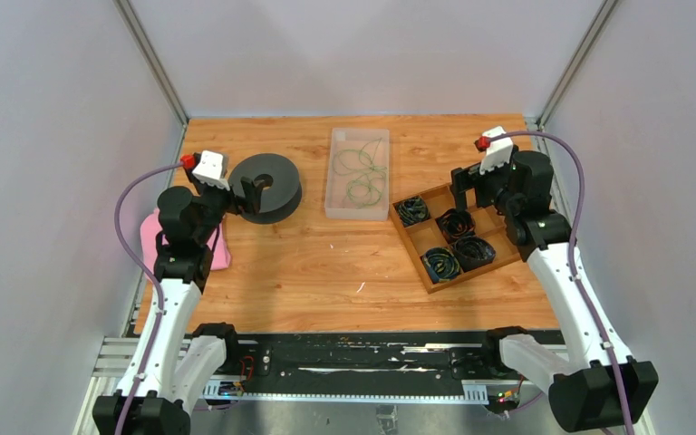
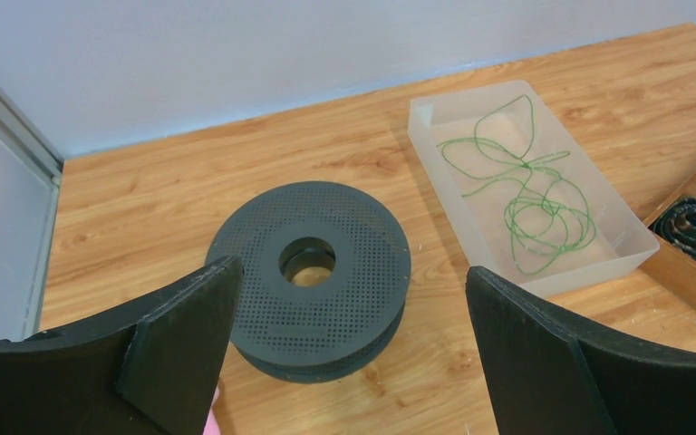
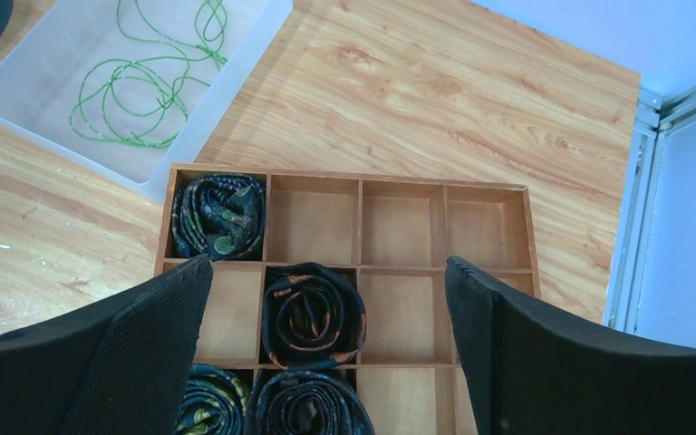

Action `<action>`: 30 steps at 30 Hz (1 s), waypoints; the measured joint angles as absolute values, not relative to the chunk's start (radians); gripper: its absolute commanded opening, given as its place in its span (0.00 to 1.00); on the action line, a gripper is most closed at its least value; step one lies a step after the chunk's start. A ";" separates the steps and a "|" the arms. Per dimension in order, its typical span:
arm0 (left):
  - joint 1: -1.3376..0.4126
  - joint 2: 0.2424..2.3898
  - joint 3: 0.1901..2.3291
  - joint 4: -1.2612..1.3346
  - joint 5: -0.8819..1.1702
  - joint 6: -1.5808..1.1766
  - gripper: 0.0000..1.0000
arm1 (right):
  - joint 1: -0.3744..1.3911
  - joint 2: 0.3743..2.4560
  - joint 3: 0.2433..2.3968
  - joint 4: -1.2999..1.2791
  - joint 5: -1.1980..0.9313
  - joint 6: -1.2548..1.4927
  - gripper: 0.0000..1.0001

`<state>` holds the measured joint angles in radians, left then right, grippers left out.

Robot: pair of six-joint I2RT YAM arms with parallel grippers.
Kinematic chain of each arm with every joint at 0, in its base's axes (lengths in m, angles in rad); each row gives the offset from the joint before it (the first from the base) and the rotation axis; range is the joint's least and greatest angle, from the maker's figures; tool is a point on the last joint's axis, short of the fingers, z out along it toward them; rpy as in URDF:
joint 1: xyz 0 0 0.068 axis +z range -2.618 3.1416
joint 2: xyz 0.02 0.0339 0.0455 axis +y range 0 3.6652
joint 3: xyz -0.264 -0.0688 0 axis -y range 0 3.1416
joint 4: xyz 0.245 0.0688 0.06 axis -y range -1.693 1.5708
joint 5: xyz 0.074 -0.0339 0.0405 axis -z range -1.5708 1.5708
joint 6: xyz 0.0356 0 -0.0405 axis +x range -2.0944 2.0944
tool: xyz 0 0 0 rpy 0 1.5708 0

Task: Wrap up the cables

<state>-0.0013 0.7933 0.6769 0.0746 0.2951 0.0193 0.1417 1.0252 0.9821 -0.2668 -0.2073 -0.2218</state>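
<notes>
From my station, the job looks unstarted. The cables lie inside the tray as loose green loops, tangled over one another, and nothing is touching them. I count at least two separate loop clusters in there, though I cannot tell how many strands that makes.

The spool sits on the desk just left of the tray in the top view. Its groove is bare as far as I can see, so I judge no winding has been done.

My left end effector is spread wide and holds nothing. It hangs over the spool side, left of the tray. My right end effector is equally wide and empty, hovering right of the tray above the box. That box touches or nearly touches the tray's near right corner. It holds dark rolls in some cells, with the rest empty.

Everything is left to do, by my reading: reach into the tray, lift one strand free of the tangle, and wrap it up. Separating those thin loops looks like the fiddly part.
</notes>
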 measured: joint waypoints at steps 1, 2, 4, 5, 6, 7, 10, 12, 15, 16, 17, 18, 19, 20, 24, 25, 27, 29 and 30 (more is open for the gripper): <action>-0.001 0.793 0.677 0.067 0.292 0.022 0.98 | 0.142 1.017 0.982 -0.266 -0.207 -0.222 0.98; -0.001 0.793 0.679 0.056 0.287 0.024 0.98 | 0.142 1.007 0.982 -0.266 -0.208 -0.221 0.98; -0.001 0.795 0.684 0.037 0.267 0.027 0.98 | 0.142 0.981 0.981 -0.263 -0.209 -0.221 0.98; -0.001 0.796 0.688 0.027 0.256 0.028 0.98 | 0.142 0.970 0.978 -0.258 -0.212 -0.221 0.98; -0.001 0.798 0.692 0.020 0.244 0.029 0.98 | 0.141 0.956 0.975 -0.255 -0.217 -0.222 0.98; -0.001 0.801 0.694 0.018 0.242 0.030 0.98 | 0.141 0.947 0.973 -0.251 -0.221 -0.222 0.98; -0.001 0.822 0.706 0.011 0.236 0.036 0.99 | 0.141 0.943 0.971 -0.244 -0.233 -0.222 0.99; -0.001 0.854 0.722 -0.004 0.236 0.042 0.98 | 0.141 0.949 0.967 -0.242 -0.237 -0.223 0.99; -0.001 0.922 0.760 -0.032 0.241 0.052 0.98 | 0.141 0.960 0.958 -0.241 -0.243 -0.228 0.98; -0.001 0.950 0.776 -0.044 0.245 0.055 0.98 | 0.141 0.964 0.955 -0.241 -0.244 -0.229 0.99; -0.001 0.976 0.793 -0.059 0.252 0.057 0.98 | 0.141 0.967 0.953 -0.241 -0.244 -0.229 0.99; -0.001 1.013 0.818 -0.080 0.262 0.060 0.98 | 0.141 0.970 0.951 -0.241 -0.244 -0.230 0.99; -0.001 1.048 0.840 -0.096 0.269 0.062 0.98 | 0.141 0.973 0.950 -0.241 -0.244 -0.232 0.99; -0.001 1.082 0.864 -0.115 0.277 0.065 0.98 | 0.141 0.976 0.950 -0.240 -0.245 -0.233 0.99; -0.001 1.236 0.949 -0.177 0.298 0.078 0.99 | 0.141 0.987 0.950 -0.238 -0.244 -0.239 0.99; -0.002 1.264 0.960 -0.188 0.300 0.081 1.00 | 0.141 0.989 0.950 -0.237 -0.244 -0.242 0.99; -0.009 1.314 0.981 -0.214 0.300 0.097 1.00 | 0.141 0.994 0.950 -0.237 -0.243 -0.247 0.99; -0.025 1.369 1.011 -0.244 0.297 0.113 1.00 | 0.141 0.997 0.950 -0.237 -0.243 -0.252 0.99; -0.034 1.392 1.023 -0.251 0.297 0.120 1.00 | 0.141 0.997 0.950 -0.237 -0.244 -0.253 0.99</action>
